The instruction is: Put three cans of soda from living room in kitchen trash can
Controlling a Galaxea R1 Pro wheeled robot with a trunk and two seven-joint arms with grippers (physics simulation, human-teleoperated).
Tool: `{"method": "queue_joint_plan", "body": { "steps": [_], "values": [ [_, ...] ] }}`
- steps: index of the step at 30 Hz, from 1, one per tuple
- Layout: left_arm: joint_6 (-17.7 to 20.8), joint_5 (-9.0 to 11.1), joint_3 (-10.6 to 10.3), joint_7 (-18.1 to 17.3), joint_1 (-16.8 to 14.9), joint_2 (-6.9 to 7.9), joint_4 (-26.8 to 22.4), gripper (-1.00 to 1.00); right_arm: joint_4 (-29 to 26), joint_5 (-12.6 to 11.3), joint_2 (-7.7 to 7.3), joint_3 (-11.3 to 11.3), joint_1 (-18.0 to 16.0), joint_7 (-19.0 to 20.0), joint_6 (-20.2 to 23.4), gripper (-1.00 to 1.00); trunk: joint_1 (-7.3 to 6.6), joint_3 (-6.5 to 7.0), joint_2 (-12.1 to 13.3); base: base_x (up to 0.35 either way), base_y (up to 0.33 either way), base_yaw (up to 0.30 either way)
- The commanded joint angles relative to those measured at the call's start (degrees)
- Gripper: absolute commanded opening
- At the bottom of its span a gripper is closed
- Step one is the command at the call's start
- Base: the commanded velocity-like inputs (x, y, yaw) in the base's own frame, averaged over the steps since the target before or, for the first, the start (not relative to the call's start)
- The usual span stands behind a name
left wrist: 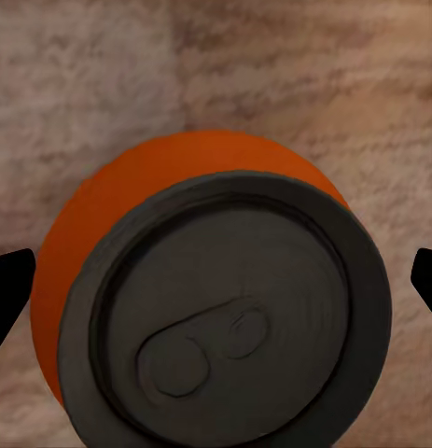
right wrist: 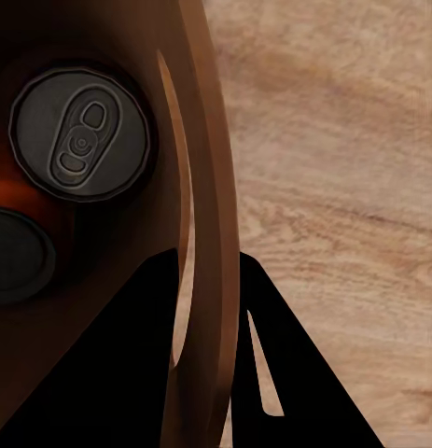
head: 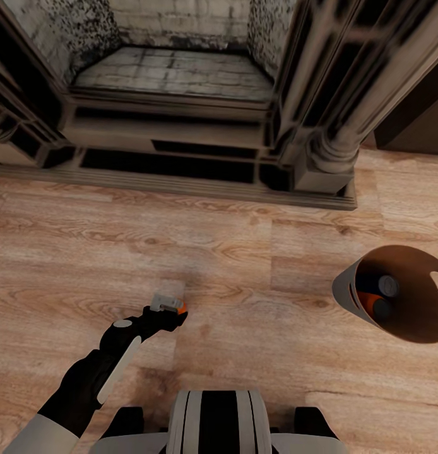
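We see our left gripper poised directly over an upright bright orange soda can, its fingers spread wide to either side, not touching it. Our right gripper pinches the wall of the pale grey, wood-lined round bin, which already contains two cans. Light wood plank floor runs beneath, up to the carved fireplace beyond.

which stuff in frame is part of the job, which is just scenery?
Job:
- orange can between the left gripper fingers
- trash can, wall pinched by the right gripper
- two cans inside

Scenery:
- carved fireplace
- wood floor
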Motion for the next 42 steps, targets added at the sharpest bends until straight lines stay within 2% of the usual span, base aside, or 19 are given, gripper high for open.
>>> {"method": "queue_joint_plan", "body": {
  "steps": [1,4,5,12,35,37,39,42],
  "values": [
    [0.0,0.01,0.0,0.0,0.01,0.0,0.0,1.0,-0.01,-0.55,0.01,0.01,-0.04,0.11,0.21,-1.0,-0.01,-0.03,0.0,0.0,0.0,0.0],
    [-0.03,0.02,0.0,0.0,0.01,0.0,0.01,1.0,-0.01,-0.56,0.01,0.01,0.0,0.11,0.21,-1.0,-0.01,-0.09,0.0,0.0,0.0,0.0],
    [-0.07,0.02,0.03,-0.03,0.01,0.0,-0.01,-1.0,0.01,-0.56,0.0,0.01,0.04,0.11,0.21,-1.0,-0.01,-0.1,0.0,0.0,0.0,0.0],
    [-2.09,-0.01,0.03,-0.09,0.01,0.0,0.06,-1.0,0.04,-0.48,-0.06,0.02,0.13,0.09,0.21,-1.0,-0.01,-0.13,0.0,0.0,0.0,0.0],
    [-0.51,0.1,0.29,-0.85,-0.01,0.11,-0.01,-1.0,0.0,-0.51,0.09,0.15,0.2,0.09,0.21,-1.0,-0.6,4.96,0.31,0.0,0.0,0.0],
    [-0.06,0.2,0.29,-1.8,0.0,0.31,-0.15,-1.0,0.0,-0.53,0.1,0.2,0.19,0.09,0.21,-1.0,-0.65,5.41,0.33,0.0,0.0,0.0],
    [0.55,0.21,0.36,-4.44,-0.01,0.45,-0.16,-1.0,-0.01,-0.55,0.09,0.33,0.2,0.1,0.21,-1.0,-0.7,5.85,0.36,0.0,0.0,0.0],
    [1.53,0.17,0.41,-6.94,0.0,0.51,-0.23,-1.0,-0.01,-0.59,0.02,0.4,0.17,0.11,0.21,-1.0,-1.36,6.39,1.56,0.0,0.0,0.0]
  ]
}}
